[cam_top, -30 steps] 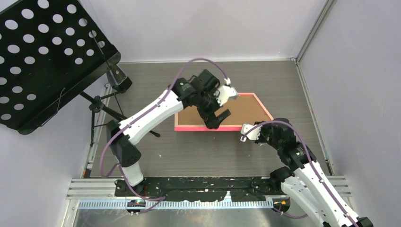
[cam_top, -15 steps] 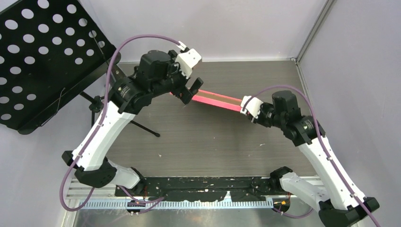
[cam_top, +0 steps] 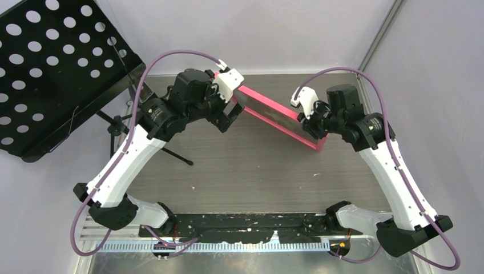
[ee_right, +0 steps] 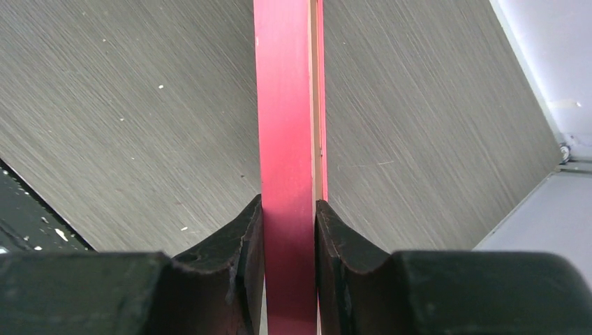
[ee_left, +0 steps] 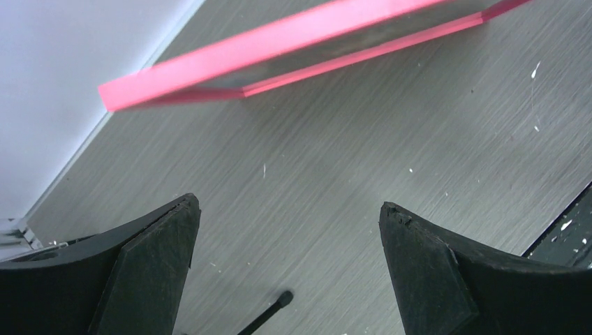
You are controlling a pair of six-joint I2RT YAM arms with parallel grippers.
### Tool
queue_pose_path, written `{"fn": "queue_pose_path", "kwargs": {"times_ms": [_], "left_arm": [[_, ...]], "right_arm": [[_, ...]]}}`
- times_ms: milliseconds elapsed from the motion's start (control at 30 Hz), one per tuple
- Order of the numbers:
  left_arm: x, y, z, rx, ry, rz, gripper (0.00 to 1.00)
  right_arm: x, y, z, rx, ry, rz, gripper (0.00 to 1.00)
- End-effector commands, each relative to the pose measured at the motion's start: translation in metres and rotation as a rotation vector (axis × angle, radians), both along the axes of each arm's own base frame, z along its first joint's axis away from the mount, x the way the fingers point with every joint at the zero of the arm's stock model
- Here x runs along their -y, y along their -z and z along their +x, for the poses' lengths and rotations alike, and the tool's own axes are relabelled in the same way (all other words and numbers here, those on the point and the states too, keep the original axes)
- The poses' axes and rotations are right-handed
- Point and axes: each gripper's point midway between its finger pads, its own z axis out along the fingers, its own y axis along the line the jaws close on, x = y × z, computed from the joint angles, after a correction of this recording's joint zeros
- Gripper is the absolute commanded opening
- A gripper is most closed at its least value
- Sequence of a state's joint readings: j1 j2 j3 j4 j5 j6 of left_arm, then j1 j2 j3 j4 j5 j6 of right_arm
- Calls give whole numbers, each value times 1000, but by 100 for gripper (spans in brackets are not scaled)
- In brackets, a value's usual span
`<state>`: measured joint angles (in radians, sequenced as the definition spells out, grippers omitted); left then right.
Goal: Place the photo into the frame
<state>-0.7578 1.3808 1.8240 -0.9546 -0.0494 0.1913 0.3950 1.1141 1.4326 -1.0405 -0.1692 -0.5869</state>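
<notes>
Now R claw (ee_right: 287, 206) clamps the frame (cam_top: 268, 109) by its rim, held tilted on edge, prob. to flip it. L claw (ee_left: 286, 206) gapes wide, frame just beyond its tips; no photo in view.

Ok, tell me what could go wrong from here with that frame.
1. Only the right claw pinches the frame, at one end of its thin edge; tilted like this, it could pivot or slip out.
2. The open left claw hangs near the frame's other end and might knock it.
</notes>
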Motion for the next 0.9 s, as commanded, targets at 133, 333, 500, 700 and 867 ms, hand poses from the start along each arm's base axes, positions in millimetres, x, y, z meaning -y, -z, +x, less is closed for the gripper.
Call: {"fn": "queue_pose_path", "kwargs": {"times_ms": [133,333,500,700,867], "left_arm": [[-6,-10,-3,60,2,-39,100],[-5,-3,-2,53,1,-32,100],[-4,0,1,59,8,-13,100],[1,8,3,32,12,-10,99],[4,19,3,13,14,-8,100]], "right_arm": [[-8,-35,0,22,52,128,5],[-9,-33,1,-18,77,169,6],[-9,-36,-1,-18,64,170,6],[3,-29,11,-114,162,268,5],[18,-22,24,-222,234,395,5]]}}
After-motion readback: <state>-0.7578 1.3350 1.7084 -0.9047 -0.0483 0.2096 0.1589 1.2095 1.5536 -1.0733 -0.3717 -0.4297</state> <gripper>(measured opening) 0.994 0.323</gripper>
